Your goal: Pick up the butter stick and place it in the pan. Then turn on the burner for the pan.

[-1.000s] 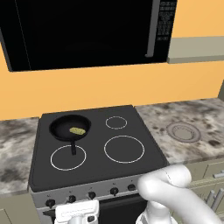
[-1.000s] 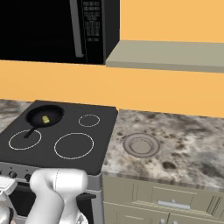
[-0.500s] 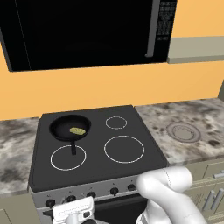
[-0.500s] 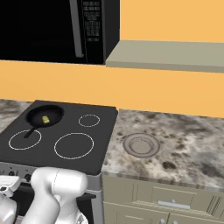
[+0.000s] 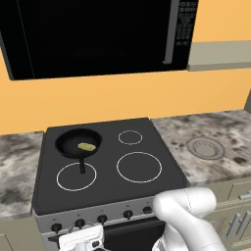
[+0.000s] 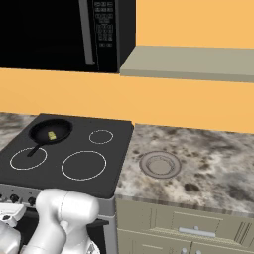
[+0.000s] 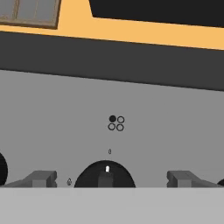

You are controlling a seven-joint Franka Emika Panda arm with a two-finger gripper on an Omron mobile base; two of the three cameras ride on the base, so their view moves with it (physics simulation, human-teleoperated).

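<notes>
Nearest us, our gripper (image 7: 109,178) hangs wide open and empty, its fingers either side of a black stove knob (image 7: 105,176) we judge must next be gripped and turned, while farther back the butter stick (image 5: 87,146) already lies in the pan (image 5: 78,142) on the rear-left burner.

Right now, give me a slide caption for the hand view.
Open jaws bracket a black stove knob below its four-circle burner marker, upper-left circle filled.
</notes>
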